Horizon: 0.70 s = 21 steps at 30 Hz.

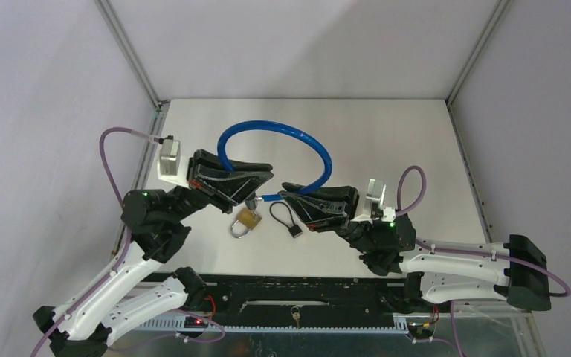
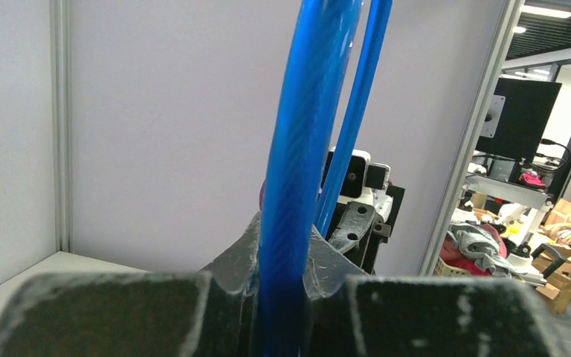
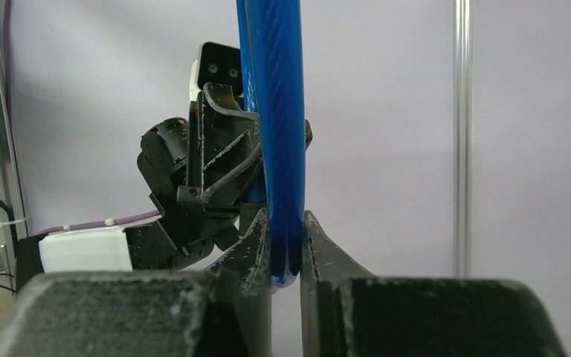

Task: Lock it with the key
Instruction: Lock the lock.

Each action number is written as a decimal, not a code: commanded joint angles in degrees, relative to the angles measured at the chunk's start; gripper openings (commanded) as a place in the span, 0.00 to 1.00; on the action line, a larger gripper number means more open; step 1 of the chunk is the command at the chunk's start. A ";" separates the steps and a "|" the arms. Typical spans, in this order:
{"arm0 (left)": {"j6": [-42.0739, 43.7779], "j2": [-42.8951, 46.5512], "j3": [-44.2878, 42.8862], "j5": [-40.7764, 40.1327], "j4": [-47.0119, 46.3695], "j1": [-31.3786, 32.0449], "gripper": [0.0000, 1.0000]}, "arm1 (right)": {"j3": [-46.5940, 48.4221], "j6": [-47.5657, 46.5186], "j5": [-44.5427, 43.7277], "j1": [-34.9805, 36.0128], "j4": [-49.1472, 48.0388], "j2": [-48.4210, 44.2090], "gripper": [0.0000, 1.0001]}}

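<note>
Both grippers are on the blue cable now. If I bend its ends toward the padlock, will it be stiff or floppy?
Likely springy, not floppy: the blue cable holds a smooth arch between the left gripper and right gripper and rises upright in both wrist views. Its glossy coating may slip through the grip. Released, an end would probably spring away.

Pale lilac walls point(image 1: 44, 74), aluminium corner posts point(image 1: 130, 52), white tabletop point(image 1: 386, 134), cluttered room point(image 2: 557, 245) beyond.

No legible text, brand, number or sign in any view. Padlock point(image 1: 246, 220) face, just beside left gripper point(image 1: 262, 189), too small to read.
</note>
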State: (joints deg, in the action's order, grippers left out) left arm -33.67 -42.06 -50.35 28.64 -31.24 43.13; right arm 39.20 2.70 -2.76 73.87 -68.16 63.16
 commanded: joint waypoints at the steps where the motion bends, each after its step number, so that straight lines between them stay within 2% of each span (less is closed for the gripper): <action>1: -2.36 0.42 0.48 -2.72 -5.34 0.22 0.00 | -1.05 -2.16 1.83 -0.37 7.51 1.50 0.00; 21: -6.25 0.80 2.13 -2.63 -12.30 0.23 0.00 | 1.92 -1.71 7.86 -2.16 12.89 1.92 0.00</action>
State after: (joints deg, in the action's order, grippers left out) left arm -36.34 -41.23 -47.68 26.72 -35.94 42.98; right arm 40.77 2.57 2.85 71.64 -65.49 63.24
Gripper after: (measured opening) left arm 0.171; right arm 0.129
